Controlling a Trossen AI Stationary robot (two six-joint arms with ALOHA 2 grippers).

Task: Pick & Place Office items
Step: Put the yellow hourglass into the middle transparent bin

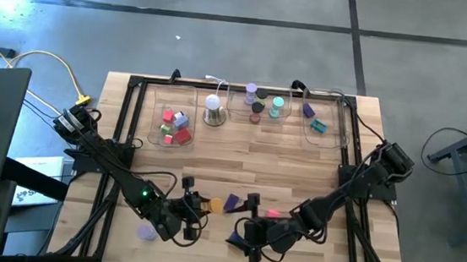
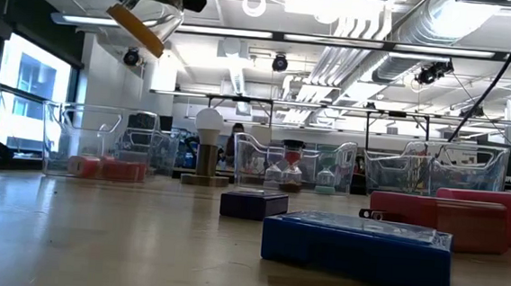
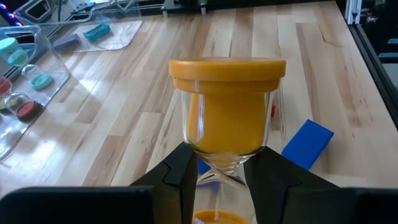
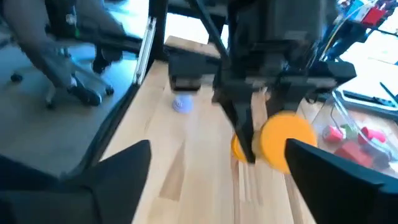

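Note:
My left gripper [image 3: 219, 167] is shut on an orange sand-timer roll [image 3: 227, 106], glass with orange caps, near the table's front middle [image 1: 208, 203]. The low view shows it high above the table [image 2: 143, 22]. My right gripper [image 4: 217, 155] is open and empty just right of it [image 1: 251, 234]. A blue block [image 2: 357, 245], a purple block [image 2: 253, 203] and a red block [image 2: 444, 217] lie flat on the table. A lilac roll [image 1: 147, 231] lies at the front left. My left gripper pinches the timer's narrow glass waist [image 3: 219, 169] between its two fingers [image 3: 180, 177], one on either side. The timer is lifted clear of the table and tilted, with one orange cap [image 3: 227, 67] standing out beyond the fingertips.
Three clear trays stand along the far side: the left one [image 1: 155, 131] holds red and pink blocks, the middle one [image 1: 237, 108] lilac, teal and dark rolls, the right one [image 1: 335, 133] purple and teal blocks. A white dome [image 1: 212, 110] stands between the left and middle trays. A black frame [image 1: 130, 105] rings the table.

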